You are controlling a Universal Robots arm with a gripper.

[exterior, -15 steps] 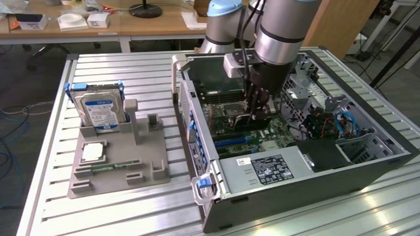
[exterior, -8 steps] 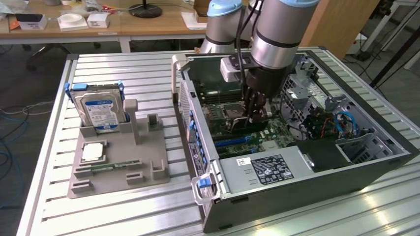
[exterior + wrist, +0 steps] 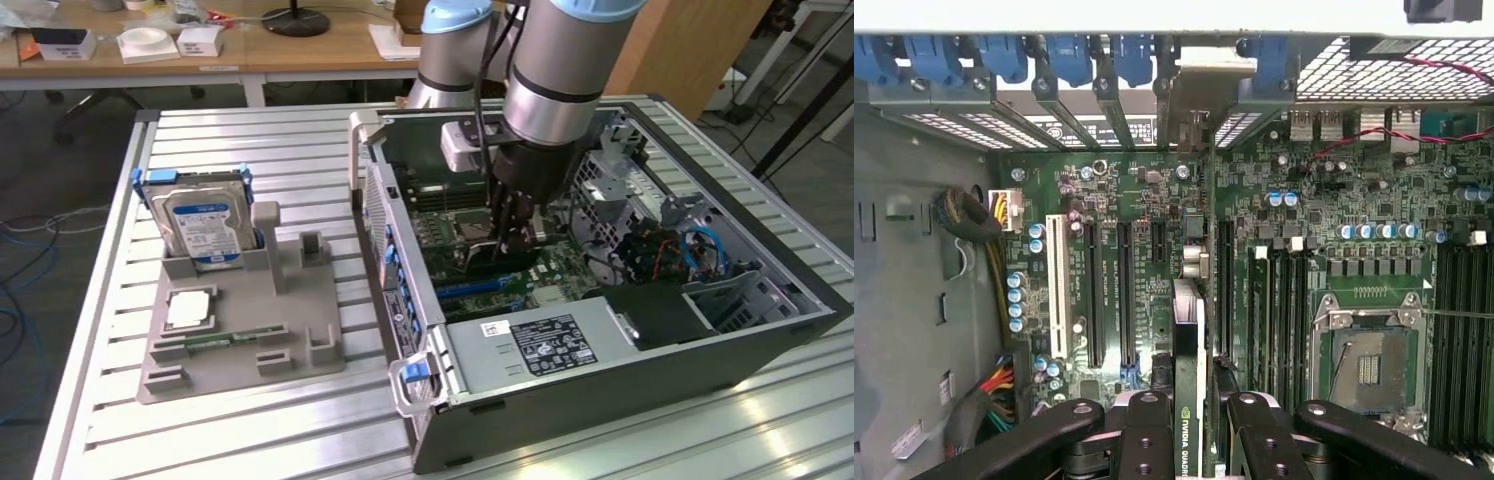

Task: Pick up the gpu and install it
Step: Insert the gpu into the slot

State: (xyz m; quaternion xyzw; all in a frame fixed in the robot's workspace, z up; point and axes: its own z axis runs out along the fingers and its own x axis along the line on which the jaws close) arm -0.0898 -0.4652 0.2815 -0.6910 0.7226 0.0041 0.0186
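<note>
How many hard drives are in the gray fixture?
1: the hard drive stands upright at the far end of the gray fixture, on the exterior view's left; another could be hidden behind it.

Appearing as a robotics lab, housing a robot arm [image 3: 567, 70], a slatted aluminium bench [image 3: 267, 130] carrying an opened computer tower [image 3: 667, 375] and grey parts fixture [image 3: 307, 300], wooden desks [image 3: 320, 50] behind, cables [image 3: 40, 225] trailing on the floor.
</note>
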